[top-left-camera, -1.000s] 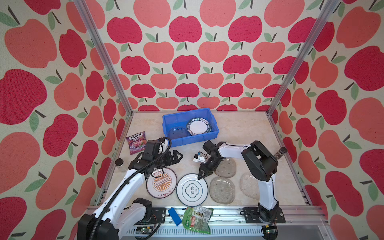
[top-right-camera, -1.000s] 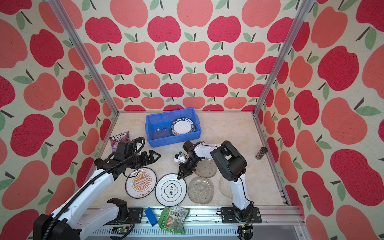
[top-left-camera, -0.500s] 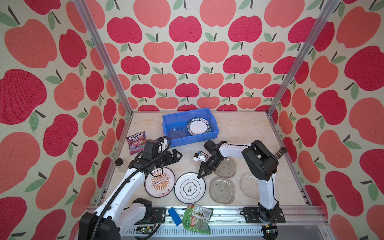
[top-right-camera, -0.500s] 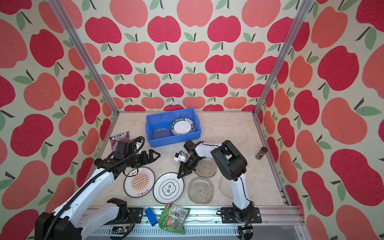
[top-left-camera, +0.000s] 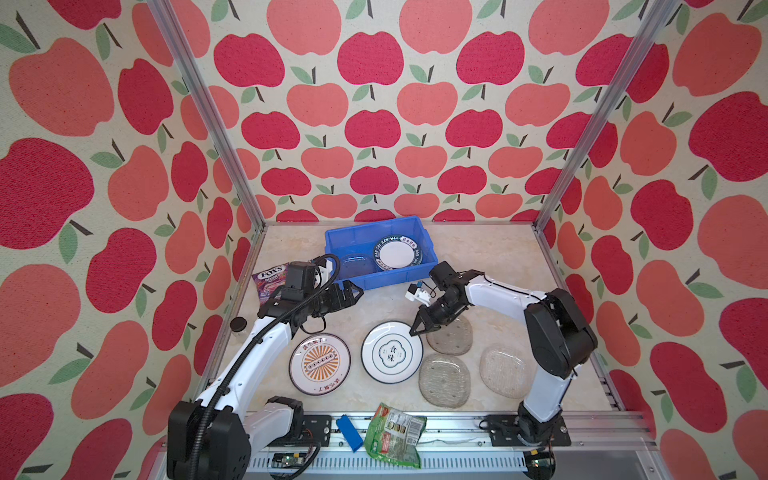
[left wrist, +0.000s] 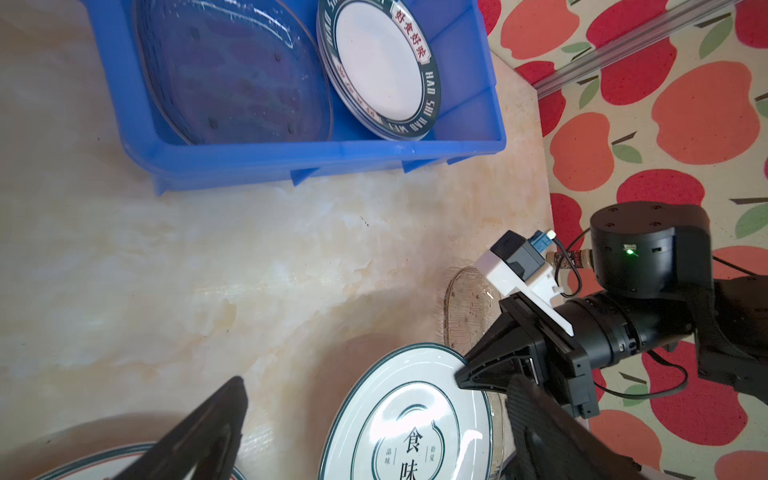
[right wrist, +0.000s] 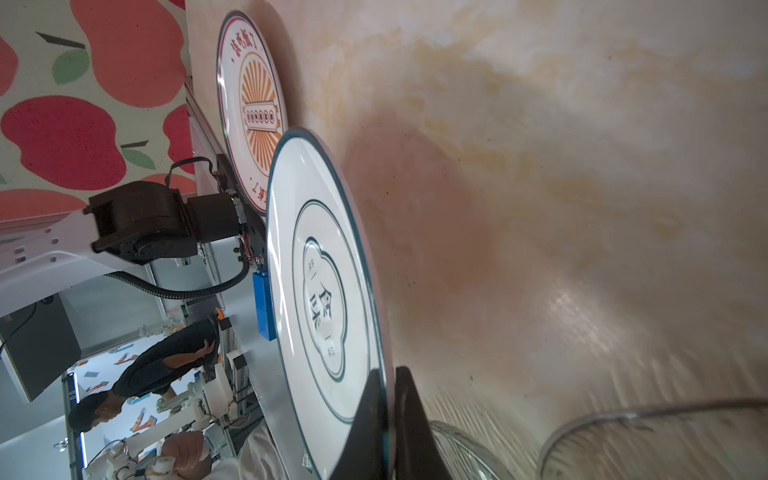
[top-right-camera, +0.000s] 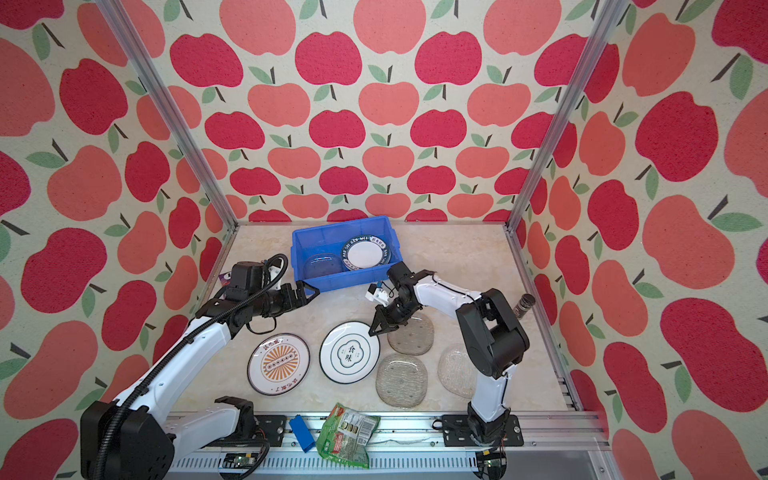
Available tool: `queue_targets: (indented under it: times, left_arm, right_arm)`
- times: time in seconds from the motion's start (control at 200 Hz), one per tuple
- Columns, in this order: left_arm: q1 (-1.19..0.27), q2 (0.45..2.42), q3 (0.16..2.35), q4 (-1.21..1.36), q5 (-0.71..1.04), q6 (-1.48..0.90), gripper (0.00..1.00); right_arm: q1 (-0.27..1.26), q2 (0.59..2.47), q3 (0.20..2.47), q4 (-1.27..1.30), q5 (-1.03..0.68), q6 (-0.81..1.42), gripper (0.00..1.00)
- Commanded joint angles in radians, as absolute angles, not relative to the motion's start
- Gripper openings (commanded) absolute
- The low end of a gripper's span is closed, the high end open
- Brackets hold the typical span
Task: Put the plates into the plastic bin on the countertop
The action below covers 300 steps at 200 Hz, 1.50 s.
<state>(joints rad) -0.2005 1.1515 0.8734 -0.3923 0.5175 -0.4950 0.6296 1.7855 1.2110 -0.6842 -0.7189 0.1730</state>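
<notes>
- In both top views the right gripper [top-left-camera: 417, 329] is clamped on the rim of the round 食味 plate [top-left-camera: 391, 352]. The left gripper [top-left-camera: 354, 292] is spread wide and holds nothing, just in front of the plastic bin [top-left-camera: 386, 281].
- Counted on the tabletop [top-left-camera: 478, 266]: two round plates and three glass ones. The sunburst plate [top-left-camera: 320, 363] lies near the left gripper, closer to that arm's base. The first glass plate [top-left-camera: 451, 340] lies right under the right gripper. The second glass plate [top-left-camera: 444, 380] and third glass plate [top-left-camera: 500, 372] lie further from it, towards its arm's base.
- Counted in the bin, just beyond the left gripper: one bin glass plate [top-left-camera: 355, 264] beside the lettered plate [top-left-camera: 397, 254].
- A purple bag [top-left-camera: 270, 280] behind the left gripper reads "FOX'S". One green packet [top-left-camera: 395, 434] and one blue block [top-left-camera: 348, 432] lie on the front rail, and the packet's print is too small to read.
- In the left wrist view the lettered plate's [left wrist: 378, 62] dark rim reads "HAO SHI HAO WEI" in white, with red 好食好味. More rims show beneath it, but their number cannot be told.
- In the right wrist view the black fingers [right wrist: 409, 415] pinch the 食味 plate's edge, and the two characters sit in a lobed frame. Beyond it, the sunburst plate [right wrist: 253, 112] carries red characters around its rim, only partly legible.
</notes>
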Motion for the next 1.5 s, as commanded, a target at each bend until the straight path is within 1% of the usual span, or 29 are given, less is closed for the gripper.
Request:
queue_targets:
  times: [0.0, 0.09, 0.205, 0.3, 0.395, 0.53, 0.655, 0.755, 0.961, 1.096, 1.496]
  left_arm:
    - [-0.176, 1.194, 0.967, -0.336, 0.551, -0.466, 0.99]
    - [-0.167, 1.221, 1.017, -0.305, 0.552, -0.465, 0.99]
    - [-0.162, 1.246, 1.028, -0.252, 0.563, -0.476, 0.99]
    - [-0.161, 1.27, 1.037, -0.228, 0.571, -0.479, 0.99]
    - [-0.16, 1.289, 1.041, -0.222, 0.558, -0.473, 0.99]
    - [-0.156, 1.299, 1.045, -0.23, 0.548, -0.459, 0.99]
    - [-0.144, 1.312, 1.048, -0.225, 0.559, -0.456, 0.99]
    - [-0.142, 1.332, 1.057, -0.221, 0.57, -0.456, 0.99]
    - [-0.141, 1.369, 1.054, -0.204, 0.581, -0.456, 0.99]
    - [-0.14, 1.384, 1.049, -0.196, 0.59, -0.457, 0.99]
    - [-0.136, 1.394, 1.035, -0.199, 0.591, -0.45, 0.99]
  right_arm:
    - [0.572, 1.7, 1.345, -0.687, -0.676, 0.284, 0.0]
    - [0.534, 1.709, 1.494, -0.68, -0.577, 0.334, 0.0]
    - [0.488, 1.805, 1.724, -0.671, -0.493, 0.401, 0.0]
    - [0.464, 1.92, 1.89, -0.628, -0.41, 0.469, 0.0]
    - [0.45, 2.076, 2.084, -0.657, -0.356, 0.514, 0.0]
    - [0.443, 2.235, 2.244, -0.629, -0.338, 0.588, 0.0]
    - [0.443, 2.322, 2.342, -0.609, -0.303, 0.644, 0.0]
    - [0.442, 2.387, 2.441, -0.665, -0.258, 0.643, 0.0]
    - [0.442, 2.477, 2.54, -0.774, -0.212, 0.615, 0.0]
    - [0.445, 2.464, 2.484, -0.757, -0.198, 0.61, 0.0]
    - [0.468, 2.483, 2.462, -0.792, -0.201, 0.584, 0.0]
